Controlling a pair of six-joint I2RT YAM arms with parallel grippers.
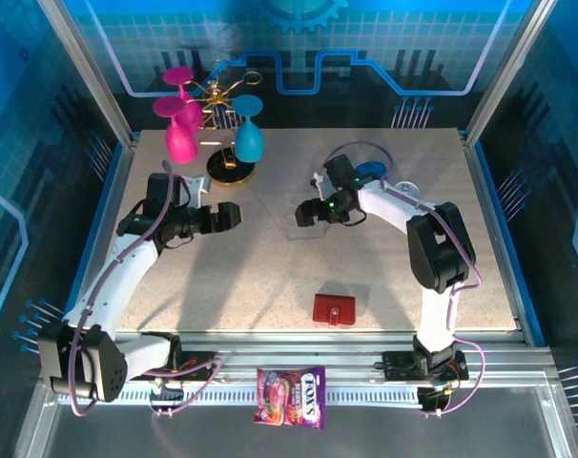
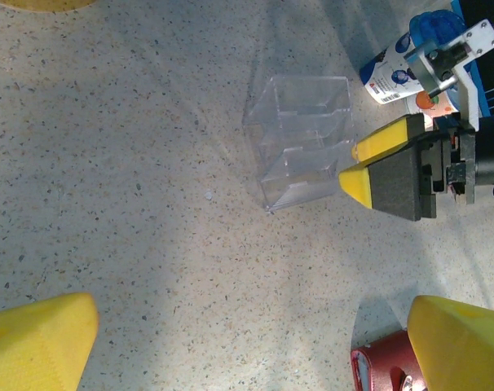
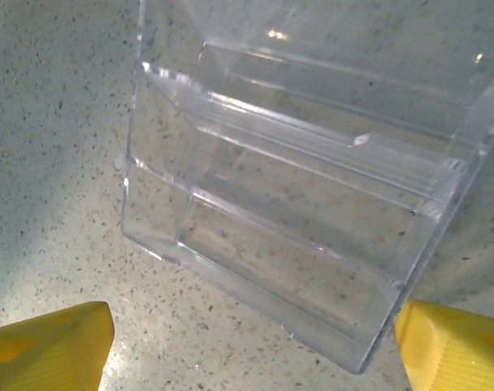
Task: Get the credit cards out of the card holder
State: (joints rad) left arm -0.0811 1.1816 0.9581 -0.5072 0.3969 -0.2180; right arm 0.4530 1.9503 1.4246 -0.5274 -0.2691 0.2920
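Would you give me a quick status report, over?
Left hand open, empty. Right hand open above clear acrylic stand. Red wallet untouched, near edge. Nothing blocking it.

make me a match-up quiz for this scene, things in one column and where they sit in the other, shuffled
Things:
1 red wallet
2 clear plastic box
3 candy bag
4 teal glass

Places:
a back left of the table
b on the rail, off the table's near edge
c around the middle of the table
d on the table by its near edge

Pairs: 1-d, 2-c, 3-b, 4-a
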